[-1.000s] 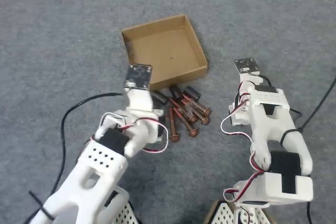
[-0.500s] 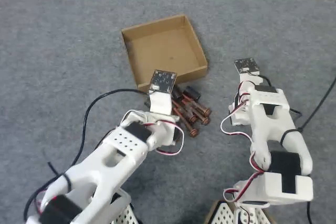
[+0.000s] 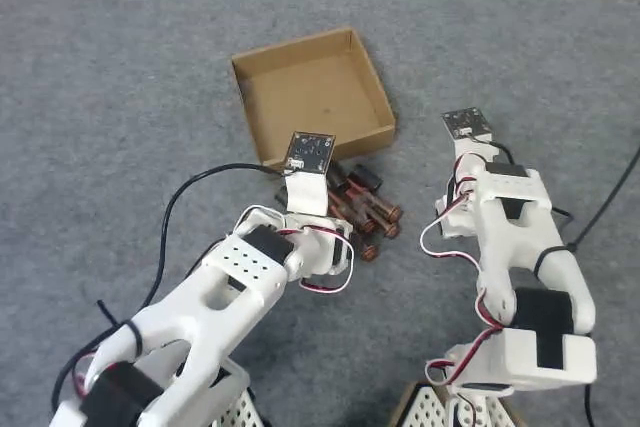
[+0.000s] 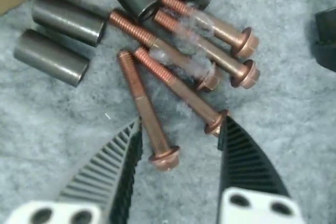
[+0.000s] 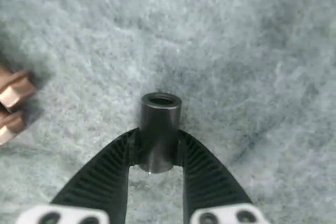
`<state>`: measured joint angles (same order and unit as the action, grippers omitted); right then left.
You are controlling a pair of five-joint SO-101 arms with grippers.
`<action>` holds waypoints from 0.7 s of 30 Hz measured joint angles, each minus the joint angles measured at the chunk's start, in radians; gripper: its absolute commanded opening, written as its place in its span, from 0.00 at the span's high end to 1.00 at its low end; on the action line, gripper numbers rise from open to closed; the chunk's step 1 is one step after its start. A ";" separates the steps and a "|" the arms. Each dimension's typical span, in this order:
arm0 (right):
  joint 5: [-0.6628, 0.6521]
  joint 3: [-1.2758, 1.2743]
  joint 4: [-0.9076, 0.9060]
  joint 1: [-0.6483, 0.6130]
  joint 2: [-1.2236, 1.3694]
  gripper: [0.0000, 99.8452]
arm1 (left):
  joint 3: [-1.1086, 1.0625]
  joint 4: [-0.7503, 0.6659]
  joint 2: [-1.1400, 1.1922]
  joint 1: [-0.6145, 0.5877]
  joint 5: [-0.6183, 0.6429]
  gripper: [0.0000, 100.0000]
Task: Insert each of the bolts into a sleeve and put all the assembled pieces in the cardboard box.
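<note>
The left gripper (image 4: 181, 127) hangs spread above 5 copper bolts (image 4: 176, 87), its jaws flanking 2 bolt heads; 4 dark sleeves (image 4: 68, 18) lie beside them, just in front of the cardboard box (image 3: 313, 97). Further right, the right gripper (image 5: 157, 137) pinches 1 sleeve (image 5: 159, 124) over grey carpet (image 5: 252, 51)

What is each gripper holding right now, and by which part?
The right gripper holds a sleeve by the sides near one end; its other, open end sticks out past the jaws. The left gripper is open over the bolts, holding nothing.
</note>
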<state>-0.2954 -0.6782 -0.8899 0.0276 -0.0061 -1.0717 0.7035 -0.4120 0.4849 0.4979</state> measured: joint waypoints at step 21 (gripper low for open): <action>0.000 0.000 0.000 0.000 0.000 0.99 | 0.333 0.253 0.446 -0.054 0.057 0.87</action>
<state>-0.2954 -0.6782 -0.8899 0.0276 -0.0061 -0.7388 0.9567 0.0345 0.4312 0.5547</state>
